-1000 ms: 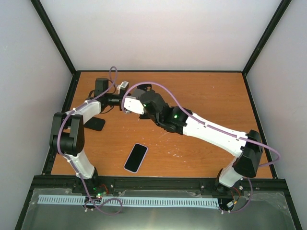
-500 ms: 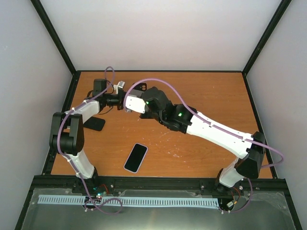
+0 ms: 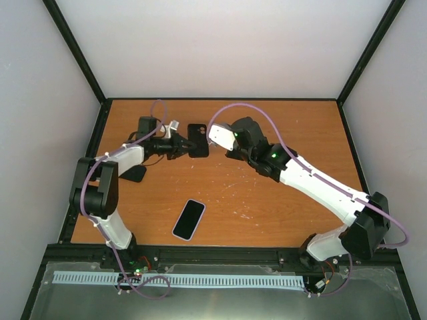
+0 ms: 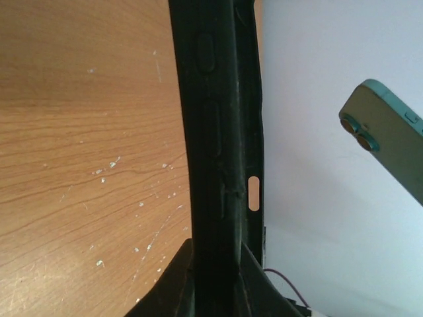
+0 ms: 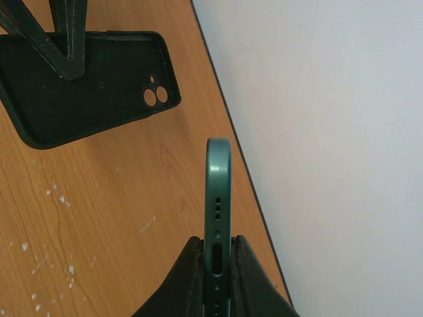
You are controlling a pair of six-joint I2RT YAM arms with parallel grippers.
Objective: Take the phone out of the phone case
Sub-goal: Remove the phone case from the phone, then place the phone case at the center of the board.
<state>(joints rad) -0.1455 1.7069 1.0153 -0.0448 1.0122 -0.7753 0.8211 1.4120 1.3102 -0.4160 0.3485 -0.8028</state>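
Note:
The black phone case (image 3: 197, 140) hangs above the back left of the table, with my left gripper (image 3: 185, 144) shut on its edge. In the left wrist view the case (image 4: 221, 119) runs edge-on up from the closed fingers (image 4: 178, 277). The right wrist view shows the case (image 5: 79, 92) hollow, its camera holes open. The green phone (image 5: 218, 191) stands edge-on in my right gripper (image 5: 217, 247), which is shut on it, apart from the case. Its back and two lenses (image 4: 390, 142) show in the left wrist view. From above, the right gripper (image 3: 215, 135) hides the phone.
Another phone (image 3: 189, 219), in a pale lilac case, lies screen up near the front of the table. A flat black object (image 3: 133, 172) lies by the left edge under the left arm. White walls and black frame posts (image 3: 80, 60) close in the table.
The right gripper has pulled away to the right with the green phone. The black case has stayed in the left gripper and now shows clearly.

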